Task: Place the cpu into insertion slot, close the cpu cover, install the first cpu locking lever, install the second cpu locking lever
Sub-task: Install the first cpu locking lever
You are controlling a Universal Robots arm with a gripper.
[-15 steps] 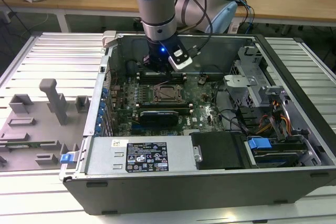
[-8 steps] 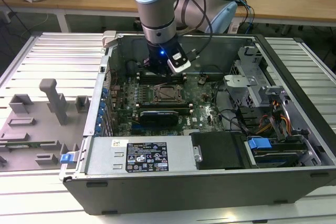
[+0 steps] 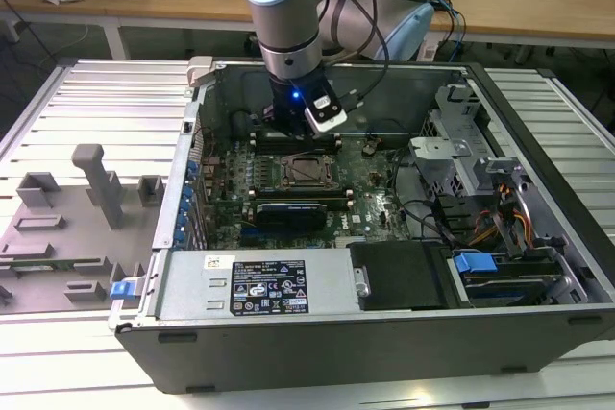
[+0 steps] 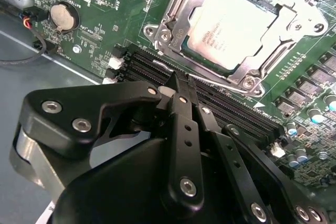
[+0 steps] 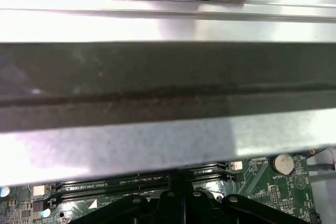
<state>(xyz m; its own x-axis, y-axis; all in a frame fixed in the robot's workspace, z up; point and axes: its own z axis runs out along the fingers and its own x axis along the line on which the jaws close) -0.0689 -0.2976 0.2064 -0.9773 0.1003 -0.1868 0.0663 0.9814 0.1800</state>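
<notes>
Gripper point(image 4: 176, 80), my fingers point(image 4: 184, 129) together on nothing, hung over the memory slots point(image 4: 241, 114); in the exterior view the socket point(image 3: 306, 172) lay at its 6 o'clock, cpu point(image 4: 236, 22) seated, cover point(image 4: 178, 11) down over it, whether the levers were latched I could not tell; chip print left unread.

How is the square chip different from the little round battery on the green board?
The cpu is square; the battery is round. The cpu looks much bigger than the battery. The cpu is framed by the metal cover, while the battery sits apart from it, near the board's edge. Both are flat, silvery and on the same board.
</notes>
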